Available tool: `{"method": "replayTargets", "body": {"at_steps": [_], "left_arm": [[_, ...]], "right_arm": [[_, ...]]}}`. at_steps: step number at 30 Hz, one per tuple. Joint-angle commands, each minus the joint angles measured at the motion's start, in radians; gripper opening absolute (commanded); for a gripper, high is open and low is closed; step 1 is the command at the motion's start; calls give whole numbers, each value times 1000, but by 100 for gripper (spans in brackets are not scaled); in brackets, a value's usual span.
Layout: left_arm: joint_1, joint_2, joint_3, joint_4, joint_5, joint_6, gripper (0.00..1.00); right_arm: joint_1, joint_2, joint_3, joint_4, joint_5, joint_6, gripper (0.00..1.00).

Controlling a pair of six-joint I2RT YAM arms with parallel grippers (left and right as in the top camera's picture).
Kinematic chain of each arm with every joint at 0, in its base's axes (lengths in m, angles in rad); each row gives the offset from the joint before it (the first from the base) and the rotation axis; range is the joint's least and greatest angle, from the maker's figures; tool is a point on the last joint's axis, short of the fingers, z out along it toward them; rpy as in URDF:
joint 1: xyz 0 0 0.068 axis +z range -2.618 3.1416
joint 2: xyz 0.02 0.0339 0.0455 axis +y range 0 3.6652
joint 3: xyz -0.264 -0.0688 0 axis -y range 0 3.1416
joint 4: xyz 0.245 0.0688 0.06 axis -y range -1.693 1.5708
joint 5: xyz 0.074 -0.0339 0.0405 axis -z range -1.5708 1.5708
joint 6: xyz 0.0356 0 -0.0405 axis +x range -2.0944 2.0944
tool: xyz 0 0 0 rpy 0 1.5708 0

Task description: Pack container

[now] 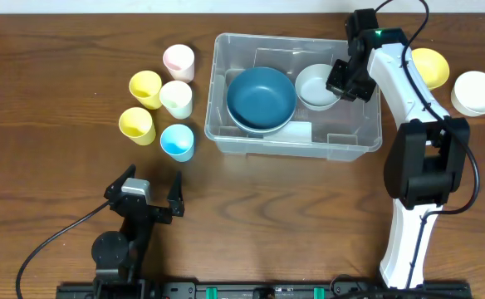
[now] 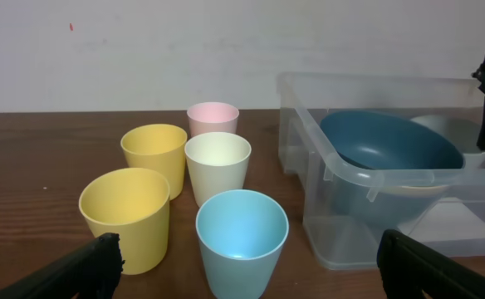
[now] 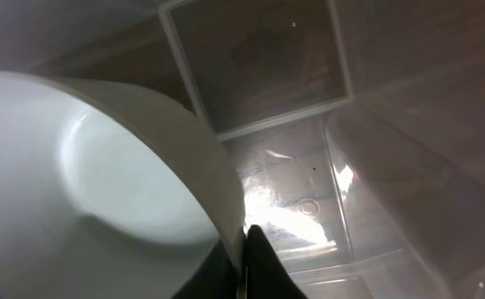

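The clear container point(image 1: 342, 146) stands in the middle of the table's far half. Inside it a big blue bowl point(image 1: 261, 98) rests on the left and a pale bowl point(image 1: 313, 83) on the right. My right gripper point(image 1: 342, 83) reaches into the container's right end. In the right wrist view its fingers point(image 3: 263, 266) pinch the pale bowl's rim point(image 3: 218, 183), shut on it, just above the container's floor point(image 3: 309, 191). My left gripper point(image 1: 147, 199) hovers at the near left, open and empty. It faces the cups, with the container point(image 2: 367, 178) to its right.
Several cups stand left of the container: pink point(image 1: 178, 61), yellow point(image 1: 145, 87), cream point(image 1: 177, 98), a second yellow one point(image 1: 136, 124) and light blue point(image 1: 178, 141). A yellow bowl point(image 1: 432, 66) and a white bowl point(image 1: 477, 91) sit at the far right.
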State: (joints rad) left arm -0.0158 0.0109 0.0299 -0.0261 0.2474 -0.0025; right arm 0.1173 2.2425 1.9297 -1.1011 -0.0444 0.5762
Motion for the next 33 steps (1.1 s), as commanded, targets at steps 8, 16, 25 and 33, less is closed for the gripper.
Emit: {"method": "replayTargets", "body": {"at_steps": [8, 16, 25, 33], "left_arm": [[4, -7, -26, -21, -1, 6, 98], [4, -7, -26, -21, -1, 6, 98], [4, -7, -26, -21, -1, 6, 98], [4, -7, -26, -21, -1, 6, 98]], "right_arm": [[1, 36, 0, 2, -6, 8, 29], [0, 33, 5, -2, -47, -48, 64], [-4, -23, 103, -61, -70, -61, 70], [-18, -113, 318, -135, -85, -77, 85]]}}
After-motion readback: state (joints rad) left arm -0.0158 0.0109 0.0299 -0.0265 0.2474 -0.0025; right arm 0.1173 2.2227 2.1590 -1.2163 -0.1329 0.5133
